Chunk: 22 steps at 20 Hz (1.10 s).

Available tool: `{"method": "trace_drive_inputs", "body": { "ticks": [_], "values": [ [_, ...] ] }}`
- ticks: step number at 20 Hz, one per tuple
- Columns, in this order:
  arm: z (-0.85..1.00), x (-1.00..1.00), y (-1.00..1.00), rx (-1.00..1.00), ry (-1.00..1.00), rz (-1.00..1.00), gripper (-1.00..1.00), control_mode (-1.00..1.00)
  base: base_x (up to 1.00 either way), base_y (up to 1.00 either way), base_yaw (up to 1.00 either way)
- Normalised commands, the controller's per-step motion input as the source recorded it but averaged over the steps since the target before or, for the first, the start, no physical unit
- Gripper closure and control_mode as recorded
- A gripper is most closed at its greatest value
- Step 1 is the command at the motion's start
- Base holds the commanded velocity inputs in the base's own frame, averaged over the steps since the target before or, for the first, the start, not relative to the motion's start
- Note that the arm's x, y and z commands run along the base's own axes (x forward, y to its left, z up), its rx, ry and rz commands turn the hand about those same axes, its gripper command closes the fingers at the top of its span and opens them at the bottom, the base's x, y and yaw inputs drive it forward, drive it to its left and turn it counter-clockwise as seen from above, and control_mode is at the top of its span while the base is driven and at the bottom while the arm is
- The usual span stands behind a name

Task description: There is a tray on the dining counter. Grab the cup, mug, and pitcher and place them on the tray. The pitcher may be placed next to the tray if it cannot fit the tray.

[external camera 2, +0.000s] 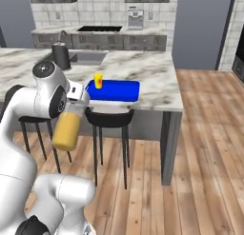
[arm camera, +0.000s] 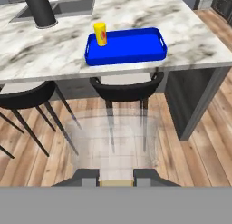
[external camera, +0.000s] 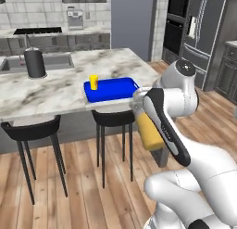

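Pitcher: clear glass pitcher [arm camera: 113,141] with orange liquid, hanging in the air over the wooden floor, off the near edge of the dining counter and well apart from the tray; in the hand view its rim rises right above the finger tips
Gripper: gripper [arm camera: 116,175] clamped on the pitcher's rim, jaws closed against the glass; in the right base view the pitcher [external camera 2: 66,129] hangs below the hand, out in front of the dining counter
Dining counter: white-grey veined marble dining counter [external camera: 46,91] with an inset sink at its far side
Tray: bright blue tray [arm camera: 131,48] lying on the dining counter near its front edge, long side along that edge
Cup: tall yellow cup [arm camera: 100,33] with a red mark, upright inside the tray at its left end
Canister: black canister [external camera: 34,62] standing on the dining counter beside the sink, well apart from the tray
Stools: two black stools [external camera: 113,119] tucked under the dining counter's near edge, one directly below the tray
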Motion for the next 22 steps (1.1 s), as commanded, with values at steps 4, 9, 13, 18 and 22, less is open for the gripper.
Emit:
{"method": "trace_drive_inputs", "body": {
  "ticks": [4, 9, 13, 18, 22],
  "values": [
    [0.00, 0.00, 0.00, 0.00, 0.00, 0.00, 1.00, 1.00, 0.60, 0.00, -0.03],
    [0.00, 0.00, 0.00, 0.00, 0.00, 0.00, 1.00, 1.00, 0.64, 0.00, -0.03],
    [0.00, 0.00, 0.00, 0.00, 0.00, 0.00, 1.00, 1.00, 0.63, 0.00, -0.03],
    [0.00, 0.00, 0.00, 0.00, 0.00, 0.00, 1.00, 1.00, 0.63, -0.03, -0.04],
    [0.00, 0.00, 0.00, 0.00, 0.00, 0.00, 1.00, 1.00, 0.64, -0.21, -0.01]
  ]
}}
